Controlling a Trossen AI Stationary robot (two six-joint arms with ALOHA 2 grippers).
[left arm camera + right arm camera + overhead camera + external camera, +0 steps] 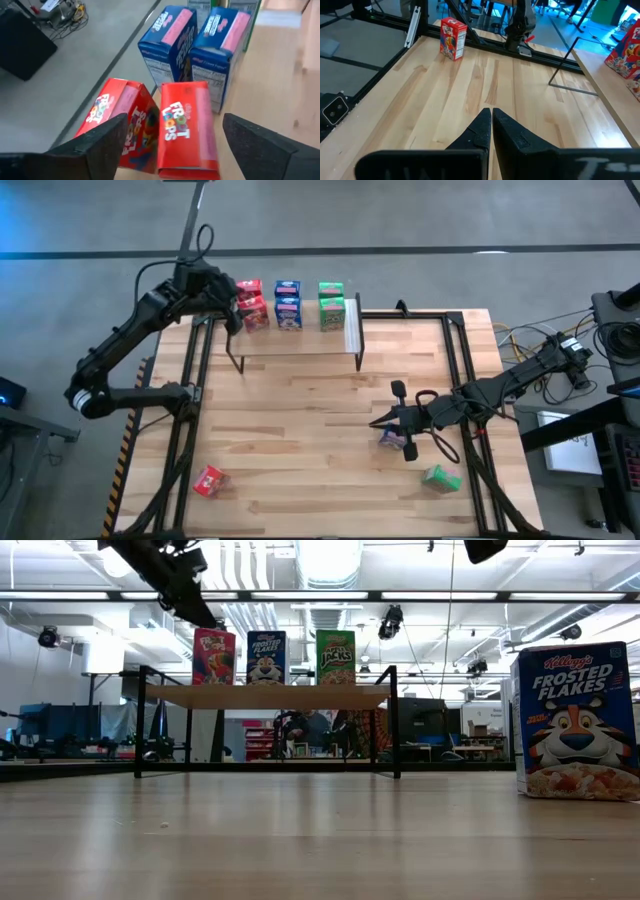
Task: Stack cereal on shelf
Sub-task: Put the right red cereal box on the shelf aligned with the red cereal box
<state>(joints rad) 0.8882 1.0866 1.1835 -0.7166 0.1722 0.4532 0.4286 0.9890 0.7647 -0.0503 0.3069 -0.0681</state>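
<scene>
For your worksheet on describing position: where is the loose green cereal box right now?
In the high view, the green cereal box lies on the table near its front right corner, just beyond the right gripper and the blue box.

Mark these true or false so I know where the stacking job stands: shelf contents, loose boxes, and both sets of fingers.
1. The shelf carries red, blue and green boxes. True.
2. The left gripper has its fingers shut on a red box. False: fingers open, either side of the red boxes.
3. The right gripper has its fingers shut, holding nothing. True.
4. No boxes remain on the table. False: a red box, a green box and a blue box remain.
</scene>
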